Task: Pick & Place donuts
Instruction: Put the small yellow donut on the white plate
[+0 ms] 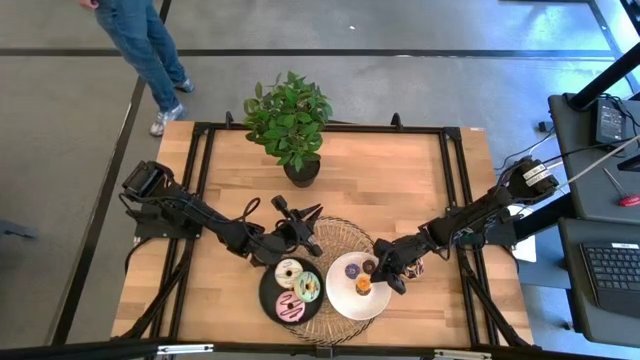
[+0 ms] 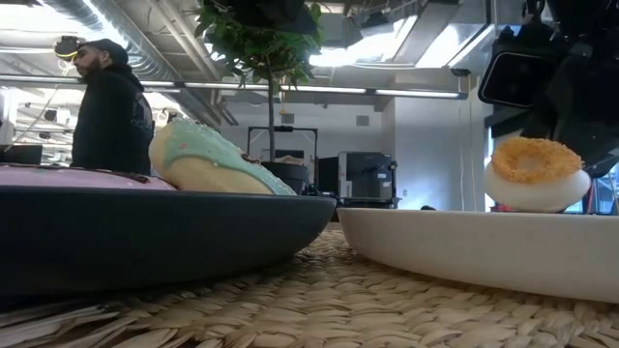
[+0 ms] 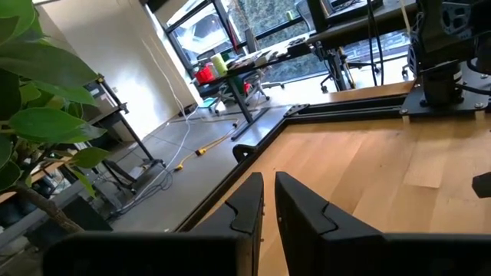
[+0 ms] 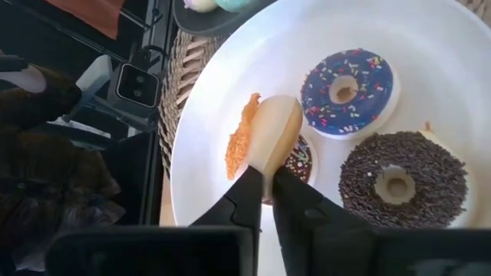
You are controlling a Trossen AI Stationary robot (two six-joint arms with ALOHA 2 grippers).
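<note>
We count six donuts already on plates, so the job looks nearly finished. The black plate [image 1: 268, 300] holds three: a cream one [image 1: 289, 272], a mint one [image 1: 308, 288] and a pink one [image 1: 289, 307]. The white plate [image 1: 340, 305] carries the others: a blue-iced one with sprinkles [image 4: 349, 90], a chocolate-sprinkled one [image 4: 403, 181], a small dark one [image 4: 301, 159] half hidden, and an orange one [image 4: 261, 138]. Both plates sit on a woven mat [image 1: 340, 235] at the near edge of the counter [image 1: 400, 190].

The orange donut is the one in hand. It stands on edge on the white plate, leaning against the small dark donut, and the right claw [image 4: 268, 184] has its fingertips [image 4: 249, 188] pinched at the donut's upper rim. The gap between them is very narrow, and we cannot tell whether they are gripping the donut or have just let go. In the low view the orange donut [image 2: 534, 172] appears to rest on the white plate.

The left claw [image 3: 268, 192] waits above the bare counter beside the mat, near the potted plant [image 1: 290, 120], its fingers close together and holding nothing.

We see a drizzled donut lying loose on the counter. We judge that what is left is for the right claw to free the orange donut and lift clear, and then for the loose donut to be put on a plate. A person [image 2: 106, 106] stands in the room behind.
</note>
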